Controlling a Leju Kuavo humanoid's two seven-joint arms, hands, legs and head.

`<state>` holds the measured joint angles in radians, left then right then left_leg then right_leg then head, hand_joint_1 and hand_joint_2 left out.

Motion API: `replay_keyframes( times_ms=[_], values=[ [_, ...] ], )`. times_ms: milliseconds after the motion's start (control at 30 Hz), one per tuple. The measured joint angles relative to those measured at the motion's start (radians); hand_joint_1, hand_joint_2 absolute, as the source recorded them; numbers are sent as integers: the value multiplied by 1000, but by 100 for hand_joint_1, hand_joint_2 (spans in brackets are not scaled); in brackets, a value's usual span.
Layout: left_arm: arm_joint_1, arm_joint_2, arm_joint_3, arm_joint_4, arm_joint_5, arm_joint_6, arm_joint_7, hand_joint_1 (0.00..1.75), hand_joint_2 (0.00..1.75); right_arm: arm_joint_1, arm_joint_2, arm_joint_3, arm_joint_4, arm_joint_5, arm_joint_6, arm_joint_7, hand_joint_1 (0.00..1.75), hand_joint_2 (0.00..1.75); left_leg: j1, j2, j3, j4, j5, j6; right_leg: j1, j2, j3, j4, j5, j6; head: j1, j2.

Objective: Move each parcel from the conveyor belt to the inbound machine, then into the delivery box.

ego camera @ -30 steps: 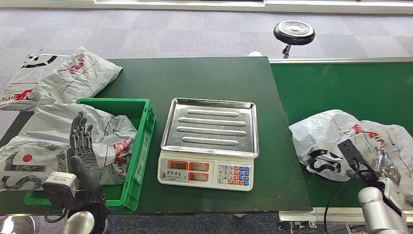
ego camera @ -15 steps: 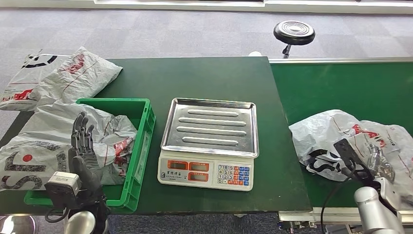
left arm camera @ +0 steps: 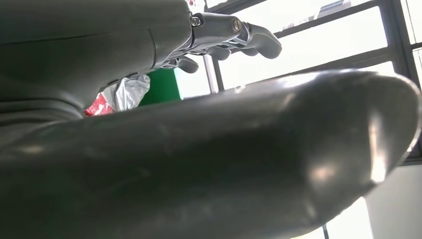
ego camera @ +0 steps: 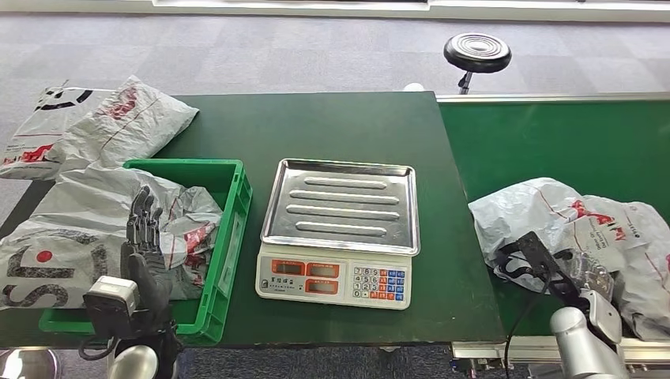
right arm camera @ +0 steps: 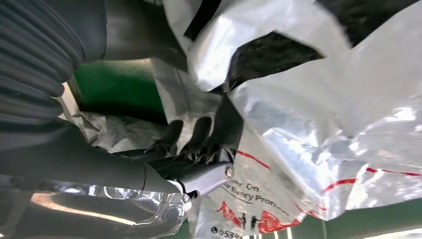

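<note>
Dark green tabletop: green crate near left, scale centre, grey parcels far left. Conveyor belt, right, carries two parcels.

A dark green bench stands on a grey carpeted floor patterned with faint darker blocks. Beyond the bench's far right corner is a round black stool on a thin stem, and a small white object peeks over the bench's far edge just beside that corner. A pale strip runs along the far side of the floor. In the left wrist view, bright daylight pours through large windows with dark frames.
</note>
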<state>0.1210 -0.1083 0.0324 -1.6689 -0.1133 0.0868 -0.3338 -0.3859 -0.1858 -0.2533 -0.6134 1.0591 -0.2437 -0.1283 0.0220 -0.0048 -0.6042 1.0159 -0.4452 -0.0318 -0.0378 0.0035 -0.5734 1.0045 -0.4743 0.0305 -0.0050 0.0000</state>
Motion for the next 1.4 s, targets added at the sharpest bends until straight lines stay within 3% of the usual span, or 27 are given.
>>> replay_keyframes(
  times_ms=[300, 900, 1033, 1167, 1400],
  values=[
    [2, -11, 0, -4, -2, -7, -1, 0, 0, -6, 33, 0, 8, 0, -14, -20, 175, 175, 0, 0, 0, 0, 0, 0, 0, 0, 0, 0, 0, 0, 0, 0],
    [3, -12, 0, -4, -3, -8, -1, 0, 0, -15, 47, 0, 18, 0, -18, -30, 175, 175, 0, 0, 0, 0, 0, 0, 0, 0, 0, 0, 0, 0, 0, 0],
    [3, -12, 0, -4, -3, -10, -1, 0, 0, -15, 49, 0, 21, 2, -23, -28, 0, 0, 0, 0, 0, 0, 0, 0, 0, 0, 0, 0, 0, 0, 0, 0],
    [1, -12, 0, -2, -3, -19, -1, 0, 0, -16, 51, 4, 23, 44, -77, 13, 0, 175, 0, 0, 0, 0, 0, 0, 0, 0, 0, 0, 0, 0, 0, 0],
    [-14, -12, -3, 11, -7, -23, 2, 0, 0, -56, 56, 9, 47, 117, -187, 65, 0, 175, 0, 0, 0, 0, 1, 0, 0, 0, 0, 0, 0, 0, 0, 0]
  ],
)
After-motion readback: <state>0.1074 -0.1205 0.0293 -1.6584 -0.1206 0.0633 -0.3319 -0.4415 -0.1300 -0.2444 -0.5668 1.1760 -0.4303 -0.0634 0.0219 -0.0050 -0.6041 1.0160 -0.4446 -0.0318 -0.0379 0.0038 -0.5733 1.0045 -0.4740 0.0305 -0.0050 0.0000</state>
